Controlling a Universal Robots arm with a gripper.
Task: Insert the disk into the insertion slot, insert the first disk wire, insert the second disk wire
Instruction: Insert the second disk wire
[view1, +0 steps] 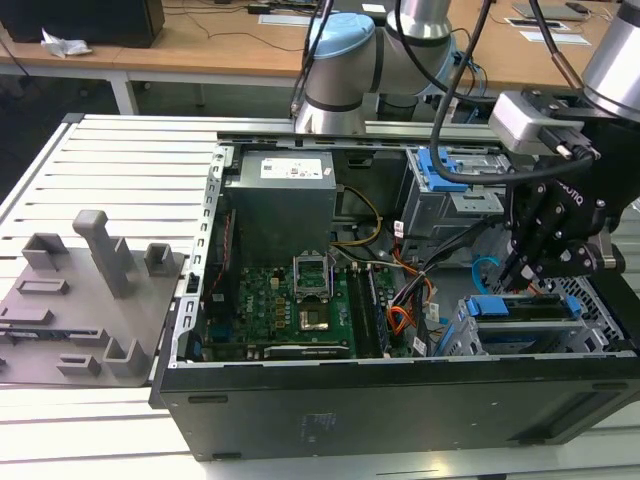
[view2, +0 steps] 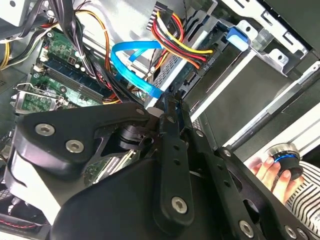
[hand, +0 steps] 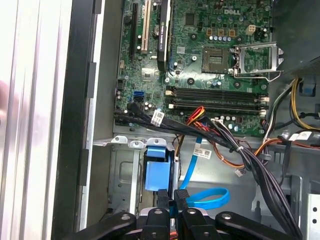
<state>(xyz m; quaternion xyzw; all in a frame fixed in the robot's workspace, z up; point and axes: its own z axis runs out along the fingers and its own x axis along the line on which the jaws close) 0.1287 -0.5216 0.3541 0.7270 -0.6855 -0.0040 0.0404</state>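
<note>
**Blue wire pinched at the back of the disk**

Down low over the insertion slot, near the case's corner on the exterior view's right. Gripper with jaws close together, seemingly pinching the end of the second disk wire, likely to push its plug in. Disk already standing on edge inside, long side running across the exterior view. Wire looping away toward the green board.

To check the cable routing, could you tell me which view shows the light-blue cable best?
The second wrist view: the light-blue cable shows its full loop beside the red and yellow wires. The first wrist view gives a partial loop; the exterior view, a sliver.
</note>
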